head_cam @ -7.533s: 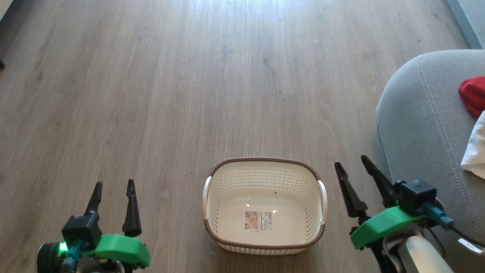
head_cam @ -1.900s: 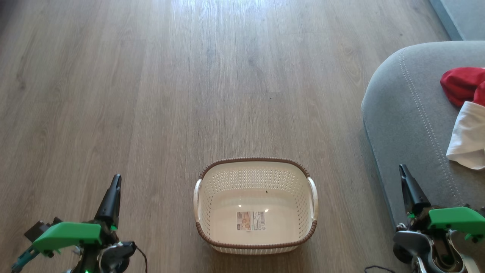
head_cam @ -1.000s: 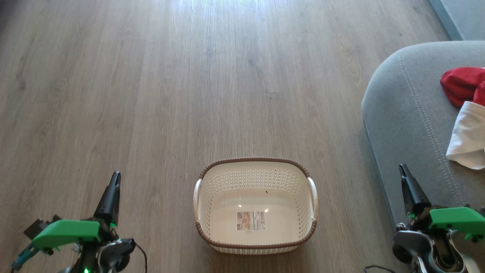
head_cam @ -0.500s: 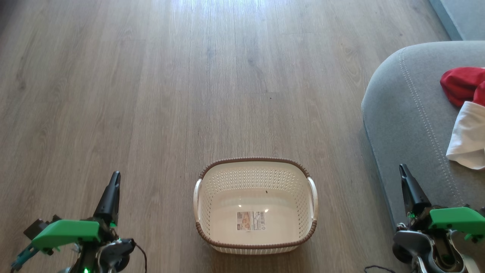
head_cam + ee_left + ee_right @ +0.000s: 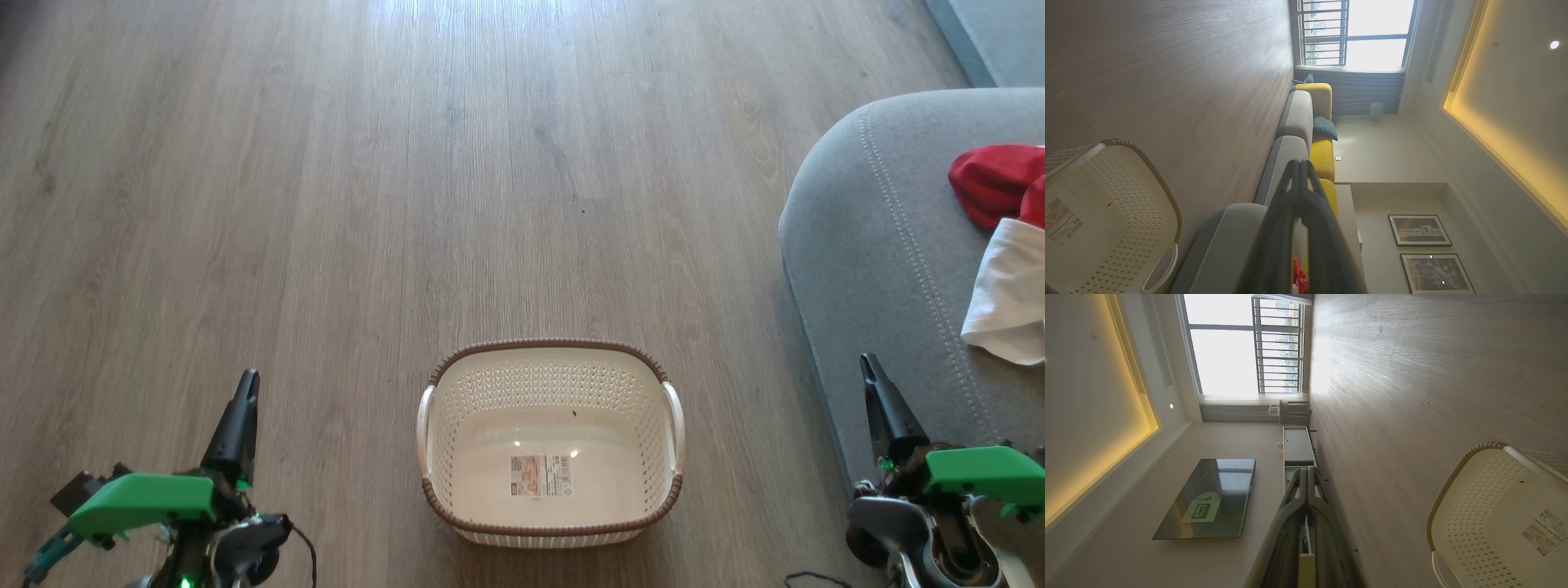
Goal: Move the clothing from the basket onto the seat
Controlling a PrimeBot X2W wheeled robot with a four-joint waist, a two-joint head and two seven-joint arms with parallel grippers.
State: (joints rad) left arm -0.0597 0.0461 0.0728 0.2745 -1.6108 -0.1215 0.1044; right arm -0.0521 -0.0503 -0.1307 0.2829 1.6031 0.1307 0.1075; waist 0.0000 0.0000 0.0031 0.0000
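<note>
left gripper (image 5: 247, 382), right gripper (image 5: 868, 366) pinched together (flanking the basket (image 5: 555, 345)); clothing (image 5: 989, 184) lies on the seat (image 5: 882, 261).

Perforated plastic basket (image 5: 551, 384); matt wood-grain floor (image 5: 367, 204); stitched cloth seat (image 5: 882, 245)

grey-brown wooden floor (image 5: 408, 204), a barred window (image 5: 1241, 351), a dark television (image 5: 1208, 498), two framed pictures (image 5: 1419, 230) and a teal pillow (image 5: 1325, 126).

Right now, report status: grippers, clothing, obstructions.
Both empty: left gripper shut, right gripper shut. clothing lying on the seat; basket empty. No obstruction seen.
</note>
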